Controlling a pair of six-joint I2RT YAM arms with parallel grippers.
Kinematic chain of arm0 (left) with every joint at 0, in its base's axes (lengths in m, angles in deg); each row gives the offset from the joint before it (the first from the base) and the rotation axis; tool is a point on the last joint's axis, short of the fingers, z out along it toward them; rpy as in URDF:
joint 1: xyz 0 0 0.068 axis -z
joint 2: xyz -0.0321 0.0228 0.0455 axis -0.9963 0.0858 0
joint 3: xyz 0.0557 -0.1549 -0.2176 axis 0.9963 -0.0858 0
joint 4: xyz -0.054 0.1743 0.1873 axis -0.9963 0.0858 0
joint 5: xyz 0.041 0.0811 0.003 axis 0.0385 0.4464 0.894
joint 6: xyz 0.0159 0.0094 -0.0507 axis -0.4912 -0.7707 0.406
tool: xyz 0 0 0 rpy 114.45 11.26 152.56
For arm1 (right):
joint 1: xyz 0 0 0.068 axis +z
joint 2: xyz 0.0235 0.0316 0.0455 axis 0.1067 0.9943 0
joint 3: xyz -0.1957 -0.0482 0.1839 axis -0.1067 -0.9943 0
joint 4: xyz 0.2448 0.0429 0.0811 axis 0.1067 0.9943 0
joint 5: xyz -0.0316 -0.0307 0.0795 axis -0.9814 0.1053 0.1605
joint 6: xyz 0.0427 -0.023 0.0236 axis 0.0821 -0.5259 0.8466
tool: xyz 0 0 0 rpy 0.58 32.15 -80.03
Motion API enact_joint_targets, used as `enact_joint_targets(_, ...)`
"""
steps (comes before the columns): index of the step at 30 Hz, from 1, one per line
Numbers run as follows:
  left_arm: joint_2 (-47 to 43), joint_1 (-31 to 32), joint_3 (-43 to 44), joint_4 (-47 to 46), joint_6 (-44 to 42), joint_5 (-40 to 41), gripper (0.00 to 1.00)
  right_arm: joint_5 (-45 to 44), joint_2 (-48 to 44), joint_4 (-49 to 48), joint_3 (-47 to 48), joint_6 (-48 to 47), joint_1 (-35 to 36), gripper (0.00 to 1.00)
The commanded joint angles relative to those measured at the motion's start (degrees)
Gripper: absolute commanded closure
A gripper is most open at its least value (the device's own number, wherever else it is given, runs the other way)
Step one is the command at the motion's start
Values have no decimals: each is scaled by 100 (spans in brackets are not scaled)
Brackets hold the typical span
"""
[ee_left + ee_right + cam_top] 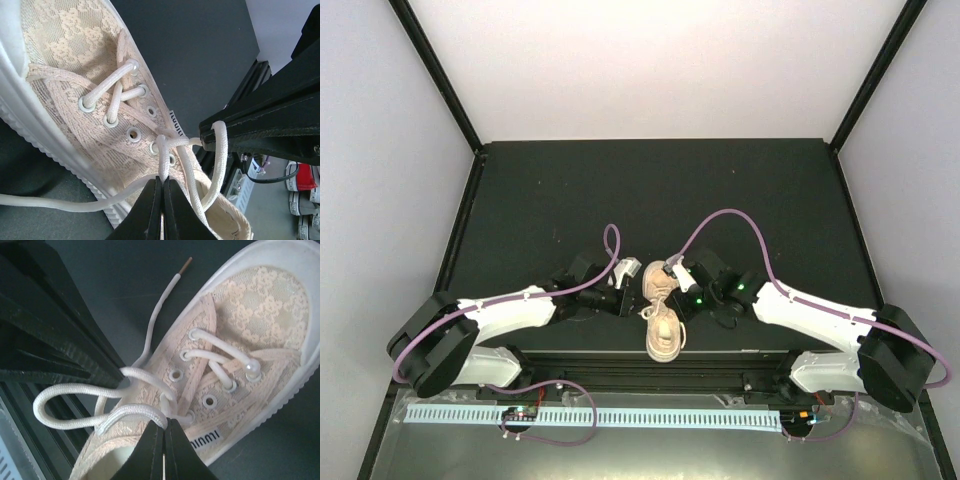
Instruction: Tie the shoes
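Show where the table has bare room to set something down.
Free: the far half of the table, up to the back wall, corners included. Crowded: near centre, where left pincer and right pincer clamp the laces over the sneaker.

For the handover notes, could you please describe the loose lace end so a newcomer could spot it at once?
On the black table, find the beige-pink sneaker at the near edge. One off-white lace end trails from its eyelets onto the dark surface beside the shoe. Unlike the held lace loops, it lies free and ends in a brown tip.
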Motion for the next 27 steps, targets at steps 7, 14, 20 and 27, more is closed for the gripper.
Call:
enact_joint_targets(7,18,-27,212,-256,-307,131,98,169,627,-252,557,-401,-13,98)
enact_joint_targets(14,87,-31,227,-271,-318,258,98,617,706,-557,456,-344,-13,98)
enact_joint_targets(20,141,-26,211,-430,-312,240,98,709,783,-889,29,-210,-15,98)
enact_joint_targets(27,130,-24,117,-576,-245,262,98,698,870,-1042,-125,-108,-12,98)
